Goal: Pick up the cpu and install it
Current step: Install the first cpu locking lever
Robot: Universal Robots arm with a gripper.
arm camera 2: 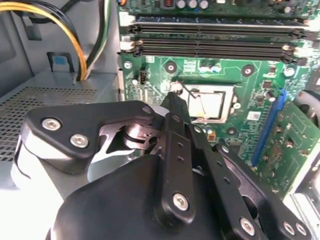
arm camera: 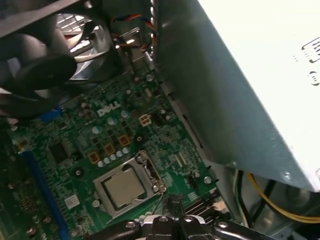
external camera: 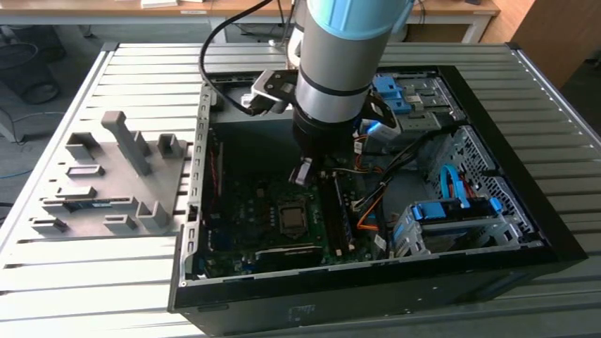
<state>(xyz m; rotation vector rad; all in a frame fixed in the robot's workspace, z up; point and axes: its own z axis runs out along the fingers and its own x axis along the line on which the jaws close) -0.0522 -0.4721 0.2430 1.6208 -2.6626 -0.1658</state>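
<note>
The cpu (arm camera: 122,187), a small square chip with a pale metal top, lies flat in the motherboard socket (arm camera: 150,172), framed by the metal retention plate. In the second wrist view the cpu (arm camera 2: 207,104) shows bright inside the same frame. My gripper (arm camera 2: 174,102) is down inside the computer case (external camera: 469,232), its black fingers drawn together with nothing between them. The fingertips (arm camera: 171,201) hang just beside the socket's corner, close to the thin wire lever (arm camera 2: 189,92). In the exterior view the gripper (external camera: 308,176) hovers above the socket (external camera: 289,217).
The grey power-supply box (arm camera: 250,85) stands close beside the gripper. A black fan (arm camera: 45,65) sits at the board's far end. Empty memory slots (arm camera 2: 210,42) run past the socket. Yellow cables (arm camera 2: 75,35) hang near the case wall. A grey fixture plate (external camera: 108,183) lies at the exterior view's left.
</note>
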